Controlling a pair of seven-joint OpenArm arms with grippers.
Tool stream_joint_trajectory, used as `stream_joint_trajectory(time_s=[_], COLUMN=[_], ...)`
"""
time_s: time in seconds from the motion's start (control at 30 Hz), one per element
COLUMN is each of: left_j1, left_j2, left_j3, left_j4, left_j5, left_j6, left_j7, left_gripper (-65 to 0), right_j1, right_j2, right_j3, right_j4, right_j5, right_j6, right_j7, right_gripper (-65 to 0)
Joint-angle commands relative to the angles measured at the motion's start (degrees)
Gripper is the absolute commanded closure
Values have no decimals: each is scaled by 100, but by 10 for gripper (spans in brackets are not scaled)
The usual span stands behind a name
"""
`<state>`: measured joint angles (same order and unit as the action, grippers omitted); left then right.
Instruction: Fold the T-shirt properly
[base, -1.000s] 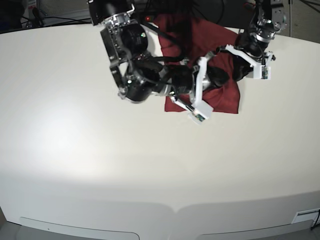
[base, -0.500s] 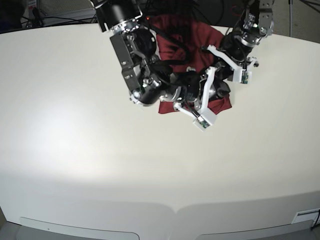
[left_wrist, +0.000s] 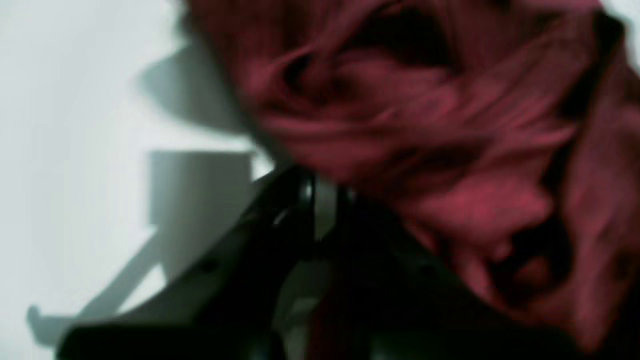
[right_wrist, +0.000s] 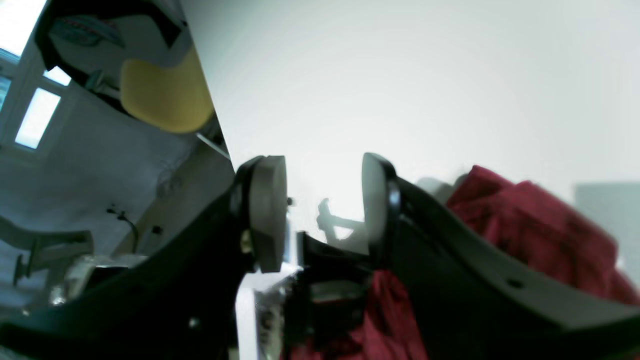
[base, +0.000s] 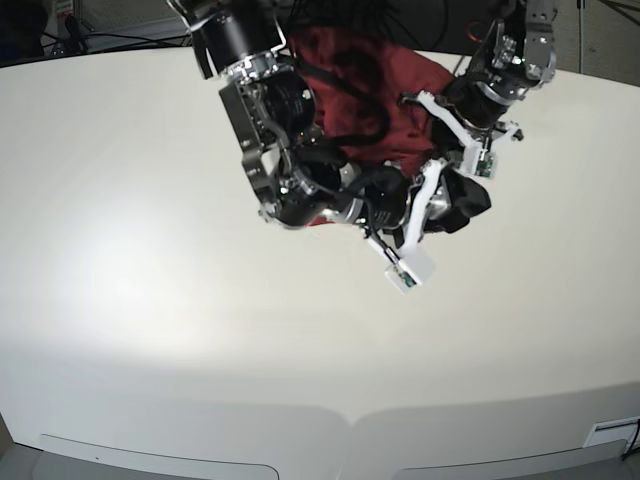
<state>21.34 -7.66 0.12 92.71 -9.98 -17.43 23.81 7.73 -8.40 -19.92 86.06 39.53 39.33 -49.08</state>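
The maroon T-shirt lies bunched in a heap at the far middle of the white table. In the base view my right gripper sits just off the heap's near right side. In the right wrist view it stands open, bare table showing between its pads, and the T-shirt lies beside and under its right finger. My left gripper is at the heap's right side. The blurred left wrist view shows it shut, with T-shirt folds gathered at its tips.
Both arms cross over the far middle of the table, with black cables trailing across the cloth. The table's far edge runs just behind the heap. A yellow chair stands beyond the table's edge.
The T-shirt's near edge has been drawn back toward the far edge and the cloth has bunched up. The right gripper has opened and let go. The left gripper stays shut.
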Motion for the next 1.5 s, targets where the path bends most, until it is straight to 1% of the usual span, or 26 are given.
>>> stream_joint_trajectory(time_s=[0.0, 0.07, 0.1, 0.2, 0.3, 0.33, 0.43, 0.47, 0.5, 0.57, 0.6, 0.63, 0.73, 0.8, 0.93, 1.0, 1.07, 1.17, 1.2, 1.33, 1.47], left_j1=[57, 107, 140, 249, 317, 332, 341, 341, 341, 330, 317, 308, 310, 310, 313, 310, 310, 293, 295, 295, 297], left_j2=[-142, -382, -485, -743, -791, -785, -739, -743, -743, -730, -697, -636, -334, -83, 415, 590, 688, 699, 699, 697, 699], left_j3=[-20, -17, -17, -17, 2, 17, 129, 205, 302, 581, 748, 911, 1357, 1606, 2037, 2253, 2472, 2699, 2710, 2697, 2699], left_j4=[195, 516, 669, 1121, 1515, 1624, 1799, 1808, 1808, 1808, 1808, 1808, 1808, 1808, 1805, 1790, 1786, 1751, 1742, 1740, 1668], left_j5=[98, 74, -22, -560, -1097, -1298, -1808, -1965, -2109, -2271, -2256, -2225, -1768, -1353, -264, 299, 846, 1469, 1567, 1600, 1596], left_j6=[326, 822, 973, 994, 970, 857, 229, 59, -66, -125, -125, -125, -122, -7, 509, 772, 1172, 1847, 1956, 1965, 1963], left_j7=[149, 243, 297, 374, 382, 393, 424, 407, 352, 302, 297, 304, 297, 295, 299, 319, 317, 323, 330, 487, 514], left_gripper=[0, 0, 0, 0, 0, 0, 0, -29, -74, -161, -193, -208, -207, -207, -206, -206, -200, -200, -200, -200, -200], right_j1=[201, 385, 479, 748, 881, 898, 903, 898, 892, 872, 863, 837, 767, 728, 658, 612, 557, 509, 509, 509, 509], right_j2=[-60, -60, -60, -60, -60, 17, 378, 522, 671, 981, 1147, 1314, 1759, 1991, 2367, 2479, 2540, 2553, 2553, 2549, 2542], right_j3=[17, 81, 133, 372, 726, 852, 1204, 1320, 1443, 1705, 1840, 1980, 2406, 2651, 3008, 3115, 3171, 3182, 3182, 3180, 3182], right_j4=[96, 96, 96, 96, 96, 96, 96, 96, 96, 96, 96, 96, 96, 96, 94, 92, 92, 92, 92, 92, 92], right_j5=[136, 20, -103, -638, -859, -894, -962, -962, -962, -960, -957, -957, -942, -927, -872, -776, -651, -632, -634, -632, -632], right_j6=[67, 67, 67, 67, 67, 67, 67, 67, 67, 67, 67, 67, 67, 67, 63, 57, 35, 4, 4, 4, 4], right_j7=[105, -81, -227, -662, -704, -699, -708, -737, -767, -822, -822, -822, -817, -817, -817, -839, -841, -868, -883, -881, -881], right_gripper=[-251, -251, -251, -251, -251, -251, -251, -251, -251, -251, -251, -251, -251, -251, -251, -251, -251, -251, -251, -251, -251])
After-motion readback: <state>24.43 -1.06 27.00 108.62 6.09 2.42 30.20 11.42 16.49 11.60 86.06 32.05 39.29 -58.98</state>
